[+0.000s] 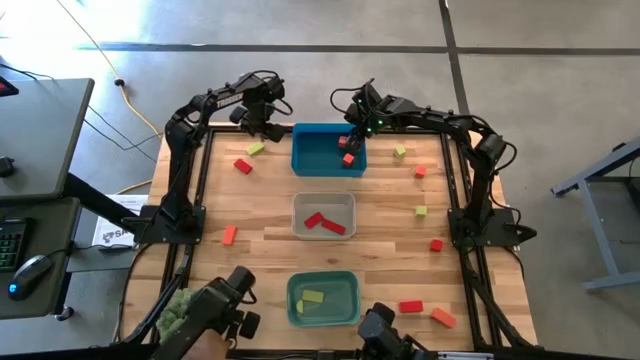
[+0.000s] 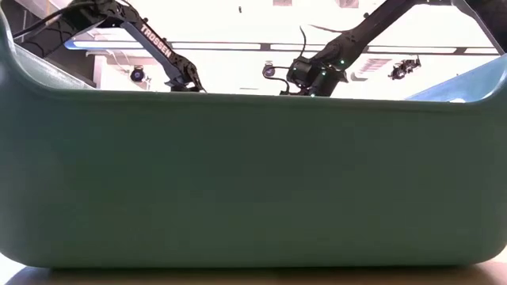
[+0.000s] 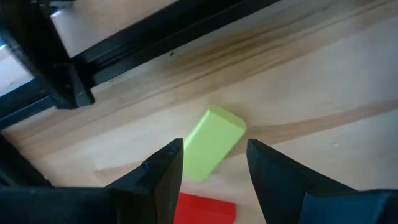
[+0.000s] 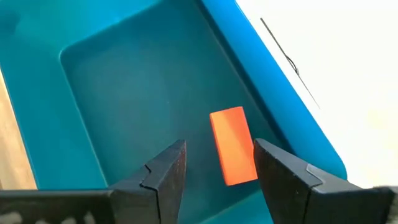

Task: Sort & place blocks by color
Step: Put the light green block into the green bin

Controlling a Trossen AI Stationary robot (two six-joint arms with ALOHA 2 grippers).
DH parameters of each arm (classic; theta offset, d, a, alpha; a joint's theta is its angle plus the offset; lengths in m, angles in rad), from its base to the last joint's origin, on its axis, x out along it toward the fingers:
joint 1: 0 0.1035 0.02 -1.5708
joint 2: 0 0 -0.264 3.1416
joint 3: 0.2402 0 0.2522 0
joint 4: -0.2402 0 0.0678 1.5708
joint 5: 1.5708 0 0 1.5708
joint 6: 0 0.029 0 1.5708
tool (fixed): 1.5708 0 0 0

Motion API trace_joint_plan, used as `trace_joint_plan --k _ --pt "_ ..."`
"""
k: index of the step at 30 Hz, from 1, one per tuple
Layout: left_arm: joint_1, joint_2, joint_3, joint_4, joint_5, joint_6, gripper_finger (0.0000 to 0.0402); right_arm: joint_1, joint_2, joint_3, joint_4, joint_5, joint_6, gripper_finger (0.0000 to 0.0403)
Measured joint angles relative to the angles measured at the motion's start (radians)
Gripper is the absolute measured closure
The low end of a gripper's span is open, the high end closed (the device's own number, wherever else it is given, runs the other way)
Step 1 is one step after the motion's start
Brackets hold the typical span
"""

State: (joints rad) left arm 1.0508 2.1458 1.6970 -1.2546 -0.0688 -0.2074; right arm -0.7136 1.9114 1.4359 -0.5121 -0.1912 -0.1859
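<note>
My left gripper (image 1: 258,128) (image 3: 214,168) is open, near the table's far-left corner. It hovers just above a yellow-green block (image 1: 256,148) (image 3: 213,142) that lies flat on the wood. A red block (image 3: 205,208) shows below its fingers. My right gripper (image 1: 352,138) (image 4: 219,165) is open over the right part of the blue bin (image 1: 312,150) (image 4: 112,106). An orange block (image 1: 348,158) (image 4: 233,145) lies on the bin's floor beneath it. Neither gripper touches a block.
A clear-grey bin (image 1: 300,200) holds red blocks (image 1: 323,222). A teal bin (image 1: 294,300) (image 2: 253,182) holds yellow-green blocks (image 1: 312,297). Loose blocks lie at the left (image 1: 242,166), (image 1: 229,235) and several at the right (image 1: 399,151), (image 1: 421,211), (image 1: 436,244), (image 1: 443,318). A black frame (image 1: 200,190) borders the table.
</note>
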Motion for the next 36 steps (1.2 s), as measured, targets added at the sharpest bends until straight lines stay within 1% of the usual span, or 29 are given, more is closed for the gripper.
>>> trace_joint_plan --k 6,13,21,25,36 --pt "-0.03 0.016 0.0 -0.002 -0.022 0.028 0.0236 0.0 0.0 0.0 0.0 0.0 0.002 0.0226" --pt "-0.028 0.037 0.002 -0.007 -0.056 0.051 0.0236 0.0 0.0 0.0 0.0 0.0 0.005 0.0226" --pt "-0.038 0.132 0.1 -0.114 -0.095 0.038 0.0236 0.0 0.0 0.0 0.0 0.0 0.005 0.0226" --pt "-0.037 0.168 0.146 -0.17 -0.1 0.036 0.0236 0.001 0.0 0.0 -0.002 0.0 0.005 0.0226" --pt "-0.037 0.173 0.149 -0.198 -0.076 0.081 0.0236 0.001 0.0 0.0 -0.003 0.0 0.002 0.0226"
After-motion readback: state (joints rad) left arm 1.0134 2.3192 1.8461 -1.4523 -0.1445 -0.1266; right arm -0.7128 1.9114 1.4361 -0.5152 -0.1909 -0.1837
